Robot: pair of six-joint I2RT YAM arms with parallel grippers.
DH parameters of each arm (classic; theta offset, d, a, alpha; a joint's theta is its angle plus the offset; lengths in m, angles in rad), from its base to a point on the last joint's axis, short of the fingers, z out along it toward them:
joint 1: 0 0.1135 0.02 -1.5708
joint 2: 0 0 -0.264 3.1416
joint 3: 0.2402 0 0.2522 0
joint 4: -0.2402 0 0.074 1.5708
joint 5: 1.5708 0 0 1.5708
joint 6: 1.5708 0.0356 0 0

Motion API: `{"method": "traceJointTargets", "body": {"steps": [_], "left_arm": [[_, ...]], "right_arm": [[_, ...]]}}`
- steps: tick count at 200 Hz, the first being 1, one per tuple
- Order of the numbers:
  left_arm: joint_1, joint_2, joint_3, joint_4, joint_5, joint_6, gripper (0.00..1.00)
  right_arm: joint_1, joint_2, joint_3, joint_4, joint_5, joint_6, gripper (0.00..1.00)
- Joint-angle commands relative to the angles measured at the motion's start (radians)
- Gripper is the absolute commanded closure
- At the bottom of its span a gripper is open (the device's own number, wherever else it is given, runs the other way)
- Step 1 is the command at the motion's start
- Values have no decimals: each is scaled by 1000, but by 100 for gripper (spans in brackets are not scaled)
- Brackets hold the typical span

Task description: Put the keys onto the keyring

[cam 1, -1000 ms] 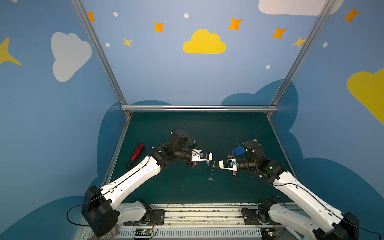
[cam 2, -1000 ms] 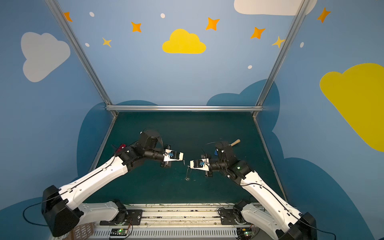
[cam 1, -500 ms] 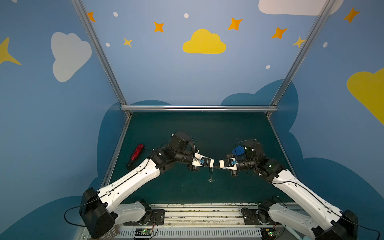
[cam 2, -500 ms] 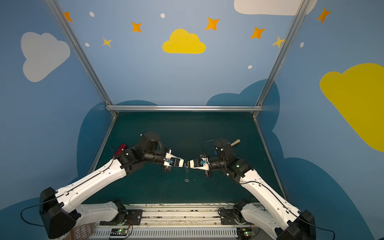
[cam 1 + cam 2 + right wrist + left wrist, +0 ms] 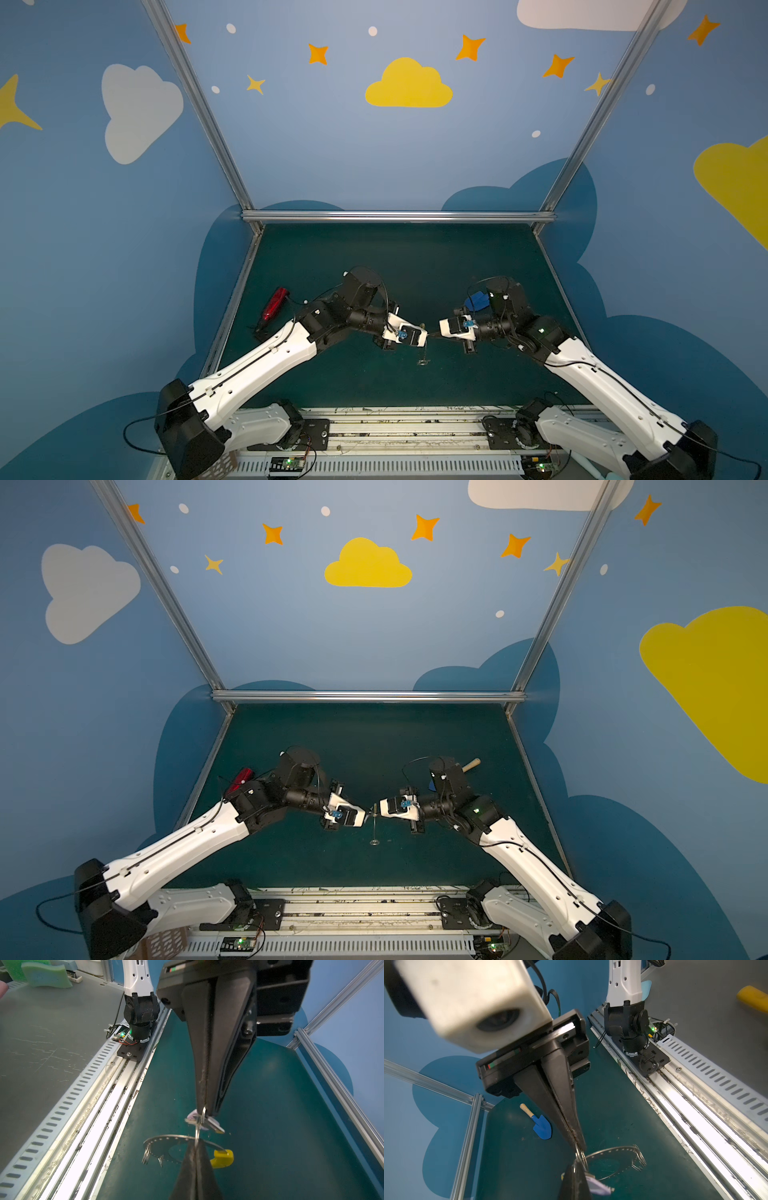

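Observation:
My left gripper (image 5: 578,1162) and right gripper (image 5: 196,1144) meet tip to tip above the middle of the green mat, both shut. The left one pinches the keys by their small split loop (image 5: 580,1155). Their white tag (image 5: 599,1188) sticks out beside its fingers and also shows in the right wrist view (image 5: 212,1125). The right gripper's tips are shut at the rim of the keyring (image 5: 164,1140), where the split loop reaches it. The keyring is a grey holed hoop (image 5: 623,1150) with a yellow arc (image 5: 223,1158). In both top views the keyring hangs edge-on (image 5: 424,351) (image 5: 375,829), down to the mat.
A blue toy shovel (image 5: 542,1128) lies on the mat behind the right arm (image 5: 476,301). A red tool (image 5: 274,305) lies near the mat's left edge. The metal rail (image 5: 685,1101) with both arm bases runs along the front edge.
My left gripper has moved toward the mat's front edge, closing the gap to the right gripper's tips. The right gripper has barely moved, and the keyring still hangs from it.

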Motion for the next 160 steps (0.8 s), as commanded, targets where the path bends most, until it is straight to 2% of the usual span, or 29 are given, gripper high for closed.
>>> {"method": "traceJointTargets", "body": {"steps": [1,160], "left_arm": [[-9,-9,23,-24,14,20,97],[-25,26,44,-36,-20,27,96]], "right_arm": [[-2,10,34,-30,-30,-8,100],[-3,18,51,-70,-52,-65,100]]}}
